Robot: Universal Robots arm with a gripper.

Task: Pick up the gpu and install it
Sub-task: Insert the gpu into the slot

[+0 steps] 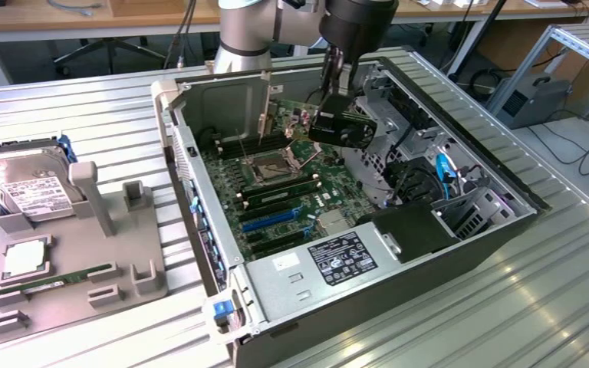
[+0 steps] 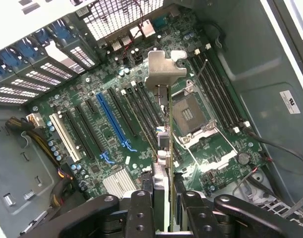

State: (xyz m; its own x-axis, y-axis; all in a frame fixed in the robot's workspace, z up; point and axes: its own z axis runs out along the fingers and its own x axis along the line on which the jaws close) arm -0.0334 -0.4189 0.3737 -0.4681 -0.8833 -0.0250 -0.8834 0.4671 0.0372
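Ribbed metal worktop (image 1: 90, 123), open computer case (image 1: 376, 299); gpu (image 1: 340, 126) clamped edge-on in jaws above motherboard (image 2: 223, 146), clear of slots. Best held upright, edge parallel to blue slot (image 2: 111, 119), bracket (image 2: 165, 67) toward rear grille (image 2: 122, 15).

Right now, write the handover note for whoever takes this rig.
Pincer: shut on the thin dark graphics card with a black cooler and silver metal bracket, held edge-on.
Card: in the air inside the open grey metal computer case, above the green motherboard, touching no slot as far as the views show.
Done: card picked up and inside the case.
Left: card not yet seated in a slot.
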